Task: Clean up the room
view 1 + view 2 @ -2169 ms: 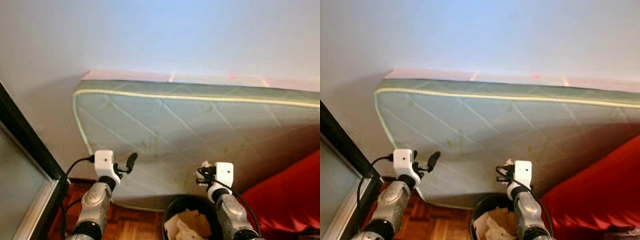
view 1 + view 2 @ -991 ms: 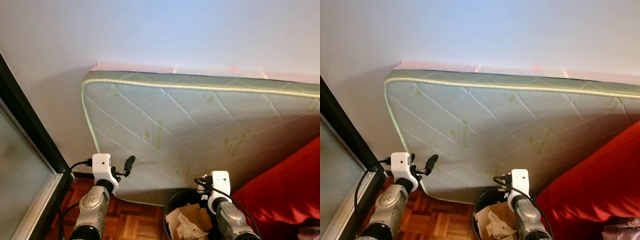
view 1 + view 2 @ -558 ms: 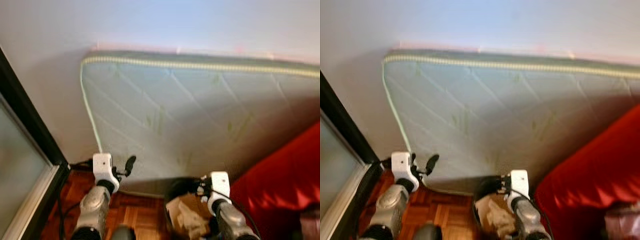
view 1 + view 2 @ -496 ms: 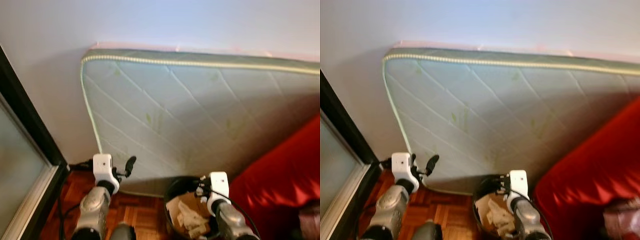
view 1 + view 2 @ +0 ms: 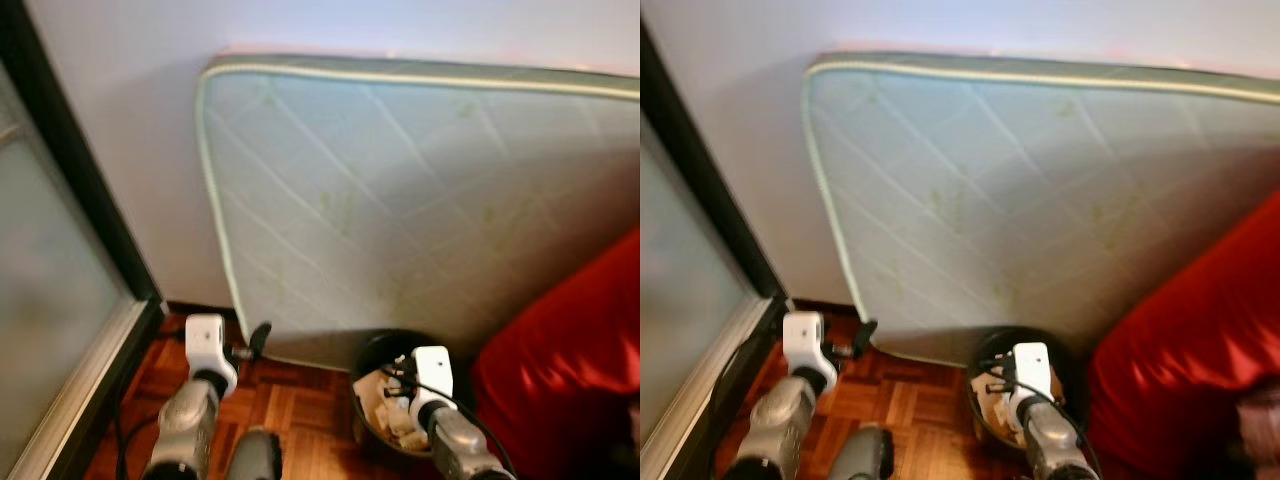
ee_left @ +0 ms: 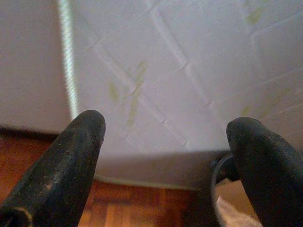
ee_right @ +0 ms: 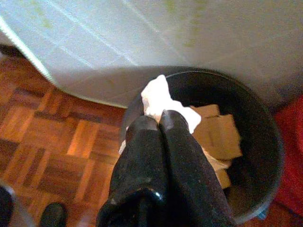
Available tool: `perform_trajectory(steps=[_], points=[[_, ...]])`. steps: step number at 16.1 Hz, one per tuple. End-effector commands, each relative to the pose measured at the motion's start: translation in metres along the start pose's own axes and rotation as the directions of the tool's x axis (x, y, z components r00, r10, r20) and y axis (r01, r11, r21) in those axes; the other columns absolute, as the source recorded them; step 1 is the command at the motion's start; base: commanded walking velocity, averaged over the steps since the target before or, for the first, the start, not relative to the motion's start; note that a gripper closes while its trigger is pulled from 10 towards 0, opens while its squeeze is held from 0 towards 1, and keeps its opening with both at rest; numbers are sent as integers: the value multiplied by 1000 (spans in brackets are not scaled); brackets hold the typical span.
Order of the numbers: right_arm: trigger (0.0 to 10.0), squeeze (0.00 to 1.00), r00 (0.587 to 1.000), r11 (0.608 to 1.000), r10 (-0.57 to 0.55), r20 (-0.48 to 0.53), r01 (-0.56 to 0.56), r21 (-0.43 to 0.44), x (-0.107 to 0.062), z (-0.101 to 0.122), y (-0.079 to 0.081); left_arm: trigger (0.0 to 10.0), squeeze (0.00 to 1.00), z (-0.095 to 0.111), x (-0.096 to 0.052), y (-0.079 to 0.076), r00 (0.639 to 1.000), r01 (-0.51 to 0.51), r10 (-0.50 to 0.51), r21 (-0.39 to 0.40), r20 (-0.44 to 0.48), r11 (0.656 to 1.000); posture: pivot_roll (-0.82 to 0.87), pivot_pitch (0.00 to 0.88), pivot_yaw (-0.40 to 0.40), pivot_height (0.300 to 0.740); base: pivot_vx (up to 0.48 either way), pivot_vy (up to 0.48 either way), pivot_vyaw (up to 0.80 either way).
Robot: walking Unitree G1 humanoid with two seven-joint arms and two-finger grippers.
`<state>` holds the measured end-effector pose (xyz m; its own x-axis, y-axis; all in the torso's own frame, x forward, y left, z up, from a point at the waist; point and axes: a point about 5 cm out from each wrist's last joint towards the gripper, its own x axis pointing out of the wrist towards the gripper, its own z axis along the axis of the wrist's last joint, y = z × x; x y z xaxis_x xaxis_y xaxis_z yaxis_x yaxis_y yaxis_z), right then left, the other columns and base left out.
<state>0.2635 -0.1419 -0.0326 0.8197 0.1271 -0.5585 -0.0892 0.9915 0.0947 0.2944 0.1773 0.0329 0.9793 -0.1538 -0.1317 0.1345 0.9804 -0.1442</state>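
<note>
A black round bin (image 7: 246,156) stands on the wood floor at the foot of a leaning mattress, with cardboard pieces (image 7: 218,135) and crumpled paper inside. My right gripper (image 7: 161,118) hovers over the bin's near rim, shut on a white crumpled tissue (image 7: 158,97). In the head views the right wrist (image 5: 432,372) sits just above the bin (image 5: 375,350). My left gripper (image 6: 163,127) is open, with wide-spread fingers facing the mattress's lower corner; its fingertip (image 5: 260,335) shows left of the bin.
A pale quilted mattress (image 5: 420,190) leans against the wall. A red sofa or cushion (image 5: 560,380) lies right of the bin. A dark-framed glass door (image 5: 50,300) stands at the left. Parquet floor (image 5: 910,400) stretches between the arms.
The camera has tilted down and shifted, so the bin and floor show more fully. Both arms have moved down and sideways; the right gripper holds the tissue over the bin.
</note>
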Motion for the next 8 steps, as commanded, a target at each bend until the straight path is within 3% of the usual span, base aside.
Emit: perform_trajectory(steps=[1, 6, 8], points=[[10000, 0, 1000, 1000, -5, -4, 5, -3, 0, 0, -3, 10000, 0, 2, 1, -2, 1000, 0, 0, -9, 7, 1000, 44, 36, -65, 644, 0, 0, 0], [10000, 0, 1000, 1000, -30, 11, 29, 4, 1, 4, -2, 10000, 0, 0, 0, -1, 1000, -5, 5, -15, -4, 1000, 45, 38, -64, 644, 0, 0, 0], [10000, 0, 999, 999, -41, 7, 41, 25, 1, 3, -4, 10000, 0, 1, 0, 0, 1000, -8, 8, -18, -1, 1000, 46, 40, -66, 644, 298, 0, 0]])
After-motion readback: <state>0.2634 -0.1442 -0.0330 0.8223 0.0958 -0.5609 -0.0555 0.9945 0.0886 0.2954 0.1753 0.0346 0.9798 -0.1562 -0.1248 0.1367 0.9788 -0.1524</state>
